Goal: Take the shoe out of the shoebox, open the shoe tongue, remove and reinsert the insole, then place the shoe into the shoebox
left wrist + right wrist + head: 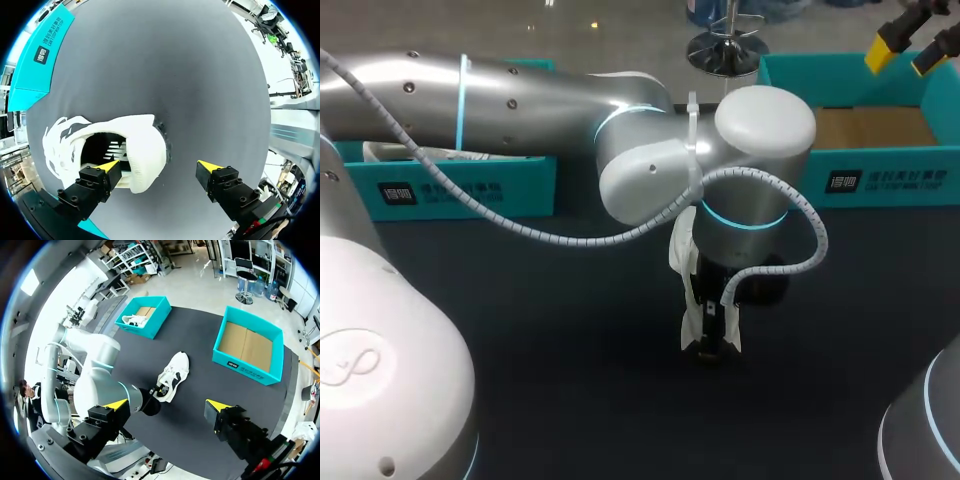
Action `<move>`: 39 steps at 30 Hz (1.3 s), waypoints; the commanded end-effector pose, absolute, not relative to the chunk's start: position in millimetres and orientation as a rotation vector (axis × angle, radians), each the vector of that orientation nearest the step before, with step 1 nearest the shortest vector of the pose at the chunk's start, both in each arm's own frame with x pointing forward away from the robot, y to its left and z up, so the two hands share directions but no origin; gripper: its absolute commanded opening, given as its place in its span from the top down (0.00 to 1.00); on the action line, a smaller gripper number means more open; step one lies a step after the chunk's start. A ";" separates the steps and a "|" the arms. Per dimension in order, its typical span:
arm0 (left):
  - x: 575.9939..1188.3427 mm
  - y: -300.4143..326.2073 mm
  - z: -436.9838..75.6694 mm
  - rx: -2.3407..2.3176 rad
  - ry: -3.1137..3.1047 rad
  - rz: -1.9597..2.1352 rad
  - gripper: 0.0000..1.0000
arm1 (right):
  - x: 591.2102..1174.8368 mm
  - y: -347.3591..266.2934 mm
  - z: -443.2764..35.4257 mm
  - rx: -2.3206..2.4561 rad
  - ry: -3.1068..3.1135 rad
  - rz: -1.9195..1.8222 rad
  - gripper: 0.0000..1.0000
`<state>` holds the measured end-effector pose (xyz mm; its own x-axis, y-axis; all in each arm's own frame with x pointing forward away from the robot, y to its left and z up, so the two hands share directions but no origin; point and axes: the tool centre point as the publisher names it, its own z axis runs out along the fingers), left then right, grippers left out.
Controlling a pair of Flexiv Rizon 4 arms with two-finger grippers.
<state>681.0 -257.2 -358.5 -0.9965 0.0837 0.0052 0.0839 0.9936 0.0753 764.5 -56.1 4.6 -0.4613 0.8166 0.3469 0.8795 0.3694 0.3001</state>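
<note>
The shoe (145, 150) is out of its box and is set near the middle of the dark bench (520, 330), with its opening turned up toward the left gripper (160, 166). That gripper is held low over the heel end with its fingers released. One finger (95, 185) is placed at the rim of the opening and the other over bare bench beside the shoe, so nothing is gripped. This placing is judged to suit work inside the shoe (tongue or insole, it cannot be told which).

The right gripper (167, 405) is kept high over the bench's far right corner, its fingers spread and empty, presumably so that the left arm is given room.

The bench surface is matte and dark. A teal shoebox (880, 180) with a bare brown floor stands open at its far right, judged ready for the shoe's return. A second teal box (470, 190) at the far left holds something white.
</note>
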 end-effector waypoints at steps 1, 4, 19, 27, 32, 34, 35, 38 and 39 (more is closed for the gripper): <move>681.7 -259.6 -365.9 -0.109 -3.143 -0.116 0.00 | 766.0 -55.5 4.7 -1.549 -2.480 -0.673 0.00; 683.2 -261.2 -369.1 -0.093 -3.151 -0.106 0.00 | 766.0 -55.5 4.7 -1.549 -2.480 -0.673 0.00; 684.6 -269.4 -384.6 -0.079 -3.168 -0.085 1.00 | 766.0 -55.5 4.7 -1.549 -2.480 -0.673 0.00; 675.4 -266.3 -376.3 -0.106 -3.166 -0.059 1.00 | 766.0 -55.5 4.7 -1.549 -2.480 -0.673 0.00; 669.6 -257.8 -352.4 -0.118 -3.160 0.003 1.00 | 766.0 -55.5 4.7 -1.549 -2.480 -0.673 0.00; 668.1 -255.7 -342.3 -0.110 -3.147 -0.023 1.00 | 766.0 -55.5 4.7 -1.549 -2.480 -0.673 0.00; 666.5 -254.1 -336.2 -0.124 -3.141 -0.007 1.00 | 766.0 -55.5 4.7 -1.549 -2.480 -0.673 0.00; 661.1 -251.5 -320.7 -0.144 -3.136 -0.015 1.00 | 766.0 -55.5 4.7 -1.549 -2.480 -0.673 0.00; 659.5 -251.0 -316.9 -0.148 -3.137 -0.022 1.00 | 766.0 -55.5 4.7 -1.549 -2.480 -0.673 0.00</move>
<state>662.6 -261.8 -341.8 -0.9958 0.0909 0.0117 0.0912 0.9956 0.0234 764.4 -56.1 4.4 -0.4614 0.8165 0.3472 0.8795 0.3693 0.3002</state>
